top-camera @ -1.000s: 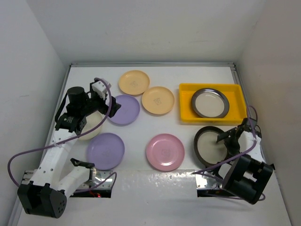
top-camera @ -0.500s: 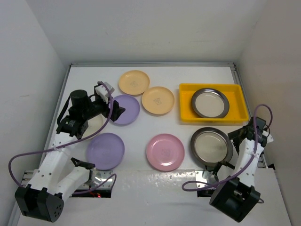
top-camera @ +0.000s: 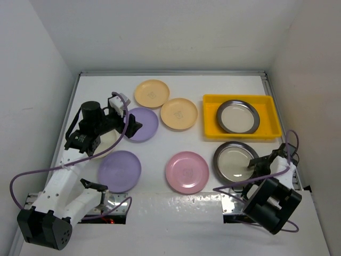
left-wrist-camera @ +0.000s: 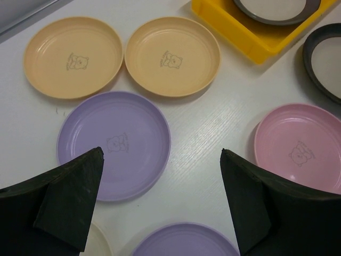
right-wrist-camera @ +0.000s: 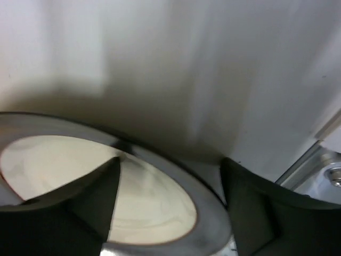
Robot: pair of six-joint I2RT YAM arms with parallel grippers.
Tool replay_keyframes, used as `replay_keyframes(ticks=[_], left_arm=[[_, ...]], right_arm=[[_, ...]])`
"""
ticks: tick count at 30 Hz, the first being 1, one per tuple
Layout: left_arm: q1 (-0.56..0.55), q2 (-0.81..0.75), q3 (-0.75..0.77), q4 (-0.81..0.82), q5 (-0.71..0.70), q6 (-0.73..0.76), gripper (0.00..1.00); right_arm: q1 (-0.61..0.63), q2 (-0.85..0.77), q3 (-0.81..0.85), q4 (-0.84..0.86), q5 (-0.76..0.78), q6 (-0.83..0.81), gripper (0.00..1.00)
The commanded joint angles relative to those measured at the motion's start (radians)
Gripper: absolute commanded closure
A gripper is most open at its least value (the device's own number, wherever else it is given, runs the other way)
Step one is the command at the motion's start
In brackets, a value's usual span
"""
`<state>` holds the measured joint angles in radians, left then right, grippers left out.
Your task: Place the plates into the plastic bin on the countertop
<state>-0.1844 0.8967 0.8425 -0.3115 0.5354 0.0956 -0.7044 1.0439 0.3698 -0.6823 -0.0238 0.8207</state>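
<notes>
- Eight plates show from above. One, the binned plate (top-camera: 237,117), lies flat inside the yellow bin (top-camera: 210,114) at the right of the white surface (top-camera: 202,85).
- The loose dark plate (top-camera: 236,162) lies on the surface just in front of the bin, and the pink plate (top-camera: 187,172) lies apart to its left.
- The back orange plate (top-camera: 152,93) and the front orange plate (top-camera: 179,113) sit close together left of the bin.
- The back lavender plate (top-camera: 141,124) is just beside the front orange plate, and the front lavender plate (top-camera: 119,170) lies nearer the arm bases.
- The cream plate (top-camera: 108,140) is mostly hidden under the left arm (top-camera: 58,184).
- The left jaws hang over the back lavender plate's left edge. The right jaws are at the loose dark plate's right rim.
- In the left wrist view the left jaws are released and wide, grasping nothing. Both lavender plates lie below the gap.
- In the right wrist view the right jaws are parted astride the loose dark plate's rim. One finger (right-wrist-camera: 90,202) is over the pale centre and the other is outside the rim.
- They are not clenched on the plate, and I cannot tell whether either finger touches it.
</notes>
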Motion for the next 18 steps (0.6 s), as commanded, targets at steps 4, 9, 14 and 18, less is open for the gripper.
replay_keyframes(ticks=[4,9,14,18], left_arm=[[-0.010,-0.004,0.055,0.006,0.028,-0.023,0.09],[-0.010,-0.015,0.055,0.006,0.028,-0.023,0.09],[-0.010,-0.024,0.035,0.006,0.028,-0.023,0.09],[-0.010,-0.024,0.035,0.006,0.028,-0.023,0.09]], right_arm=[[0.006,-0.053,-0.114,0.109,-0.169,-0.037,0.54],[0.005,-0.130,-0.111,0.052,-0.191,-0.052,0.96],[0.006,-0.179,-0.095,0.006,-0.234,-0.081,1.00],[0.006,-0.231,-0.037,-0.046,-0.362,-0.101,1.00]])
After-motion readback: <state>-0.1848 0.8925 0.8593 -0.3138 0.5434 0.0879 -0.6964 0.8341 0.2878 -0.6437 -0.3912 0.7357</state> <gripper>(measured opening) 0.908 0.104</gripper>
